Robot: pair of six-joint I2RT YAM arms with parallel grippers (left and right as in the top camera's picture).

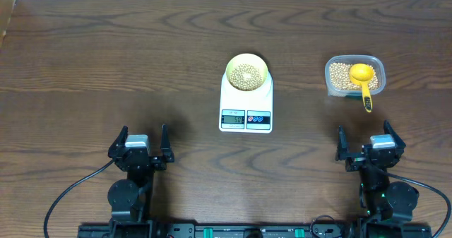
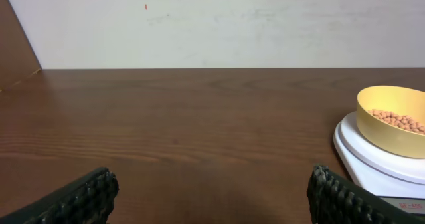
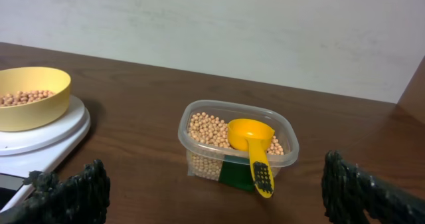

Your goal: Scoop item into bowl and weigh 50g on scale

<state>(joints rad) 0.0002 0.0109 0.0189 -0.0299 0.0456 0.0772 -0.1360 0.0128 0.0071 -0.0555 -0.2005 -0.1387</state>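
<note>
The pale yellow bowl (image 1: 246,73) stands on the white scale (image 1: 246,108) at the table's middle, with tan beans (image 1: 246,75) in it. The bowl (image 2: 392,121) and scale (image 2: 372,159) also show at the right of the left wrist view, and the bowl (image 3: 30,98) on the scale (image 3: 40,139) at the left of the right wrist view. More beans (image 3: 206,131) fill a clear plastic container (image 1: 354,75) at the right, with a yellow scoop (image 1: 363,81) resting in it, handle over the near rim. My left gripper (image 1: 139,147) and right gripper (image 1: 369,147) are open, empty, near the front edge.
The wooden table (image 1: 113,68) runs back to a white wall (image 2: 212,24). The arm bases and cables sit along the front edge.
</note>
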